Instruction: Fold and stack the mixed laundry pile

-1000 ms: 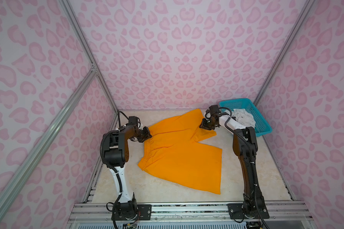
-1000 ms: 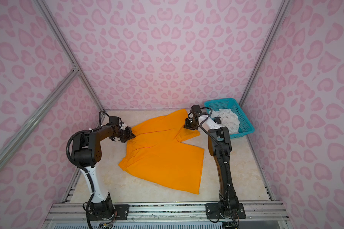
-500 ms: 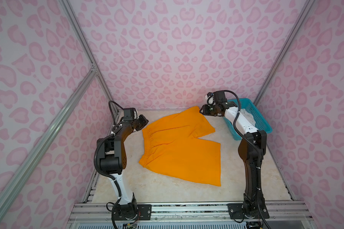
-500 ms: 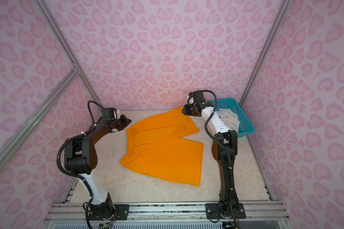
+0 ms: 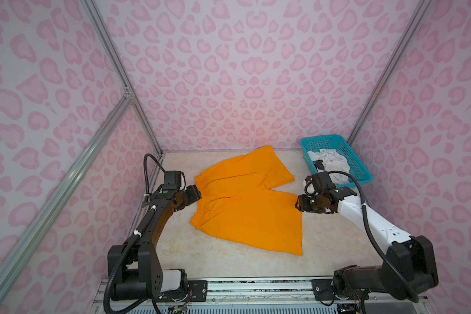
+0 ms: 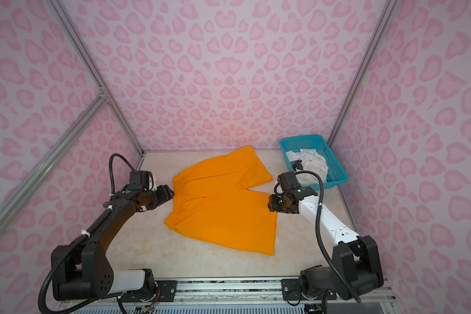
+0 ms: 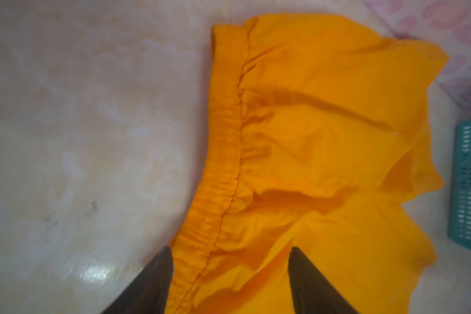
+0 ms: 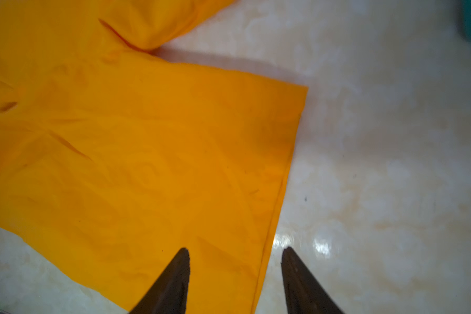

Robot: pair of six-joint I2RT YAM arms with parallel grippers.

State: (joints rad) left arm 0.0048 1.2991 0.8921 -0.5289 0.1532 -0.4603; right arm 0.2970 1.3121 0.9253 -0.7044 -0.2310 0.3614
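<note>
1. My left gripper (image 7: 230, 250) is spread wide, astride the waistband of the shorts (image 5: 245, 201), clamping nothing.
2. My right gripper (image 8: 235, 248) is also spread, astride a leg hem, empty.
3. The shorts lie flat on the table (image 5: 229, 262); the T-shirt (image 5: 329, 161) lies crumpled in the basket (image 5: 363, 175).

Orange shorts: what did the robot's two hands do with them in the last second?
The left gripper opened and let go of the orange shorts at the waistband. The right gripper left the far leg, came toward the near leg's hem and stands open there. The shorts now lie flat. The white T-shirt stayed in the teal basket.
</note>
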